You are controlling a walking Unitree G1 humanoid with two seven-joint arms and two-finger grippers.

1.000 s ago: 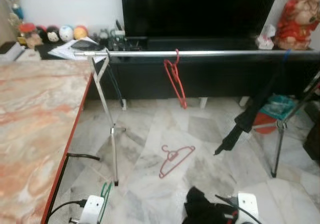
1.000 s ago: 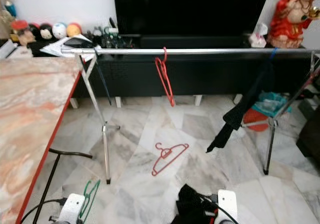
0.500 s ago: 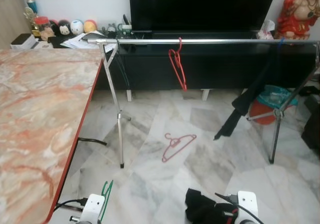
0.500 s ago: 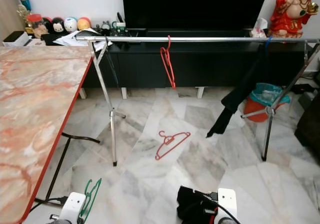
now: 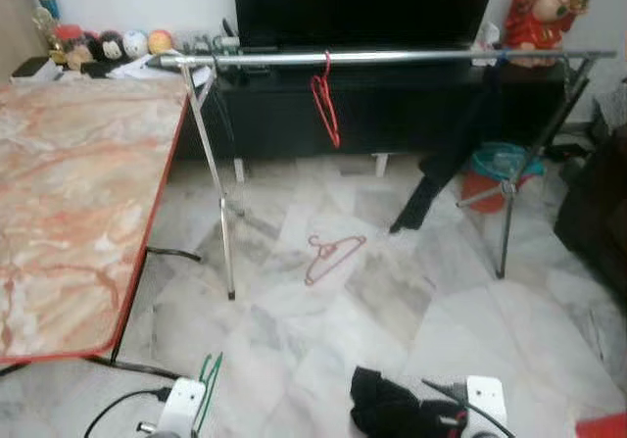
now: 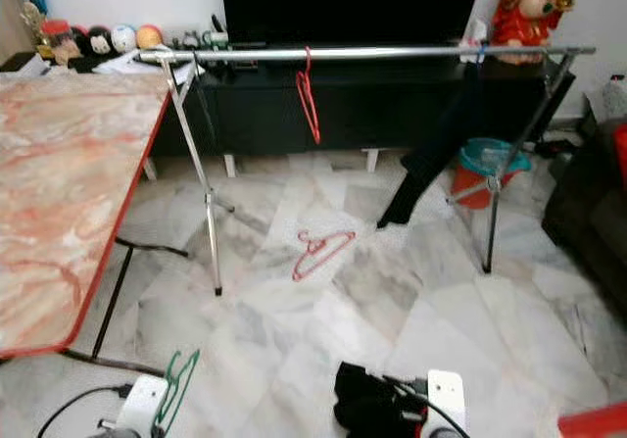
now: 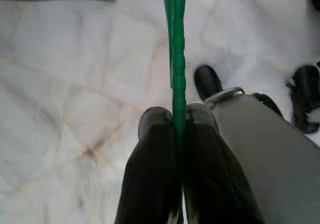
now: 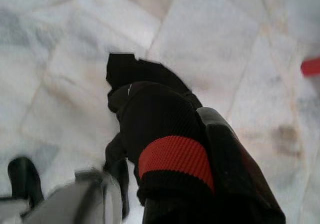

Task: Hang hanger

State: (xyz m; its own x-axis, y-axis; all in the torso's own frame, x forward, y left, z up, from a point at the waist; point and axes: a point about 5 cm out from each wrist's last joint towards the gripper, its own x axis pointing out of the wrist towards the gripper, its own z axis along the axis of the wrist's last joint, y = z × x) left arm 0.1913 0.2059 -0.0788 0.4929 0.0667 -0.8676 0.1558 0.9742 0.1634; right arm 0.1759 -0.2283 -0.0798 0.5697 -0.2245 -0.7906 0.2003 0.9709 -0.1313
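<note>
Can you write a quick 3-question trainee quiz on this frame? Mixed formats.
1. True or false: the left gripper is shut on a green hanger.
2. Multiple choice: where is the red hanger that is off the floor? A) on the marble table B) hooked on the metal rail C) in the bucket
3. Fill in: the right gripper holds a black garment with a ____ band.

Key: 1 true; 2 B; 3 red. A second red hanger lies on the floor tiles below the rail.
</note>
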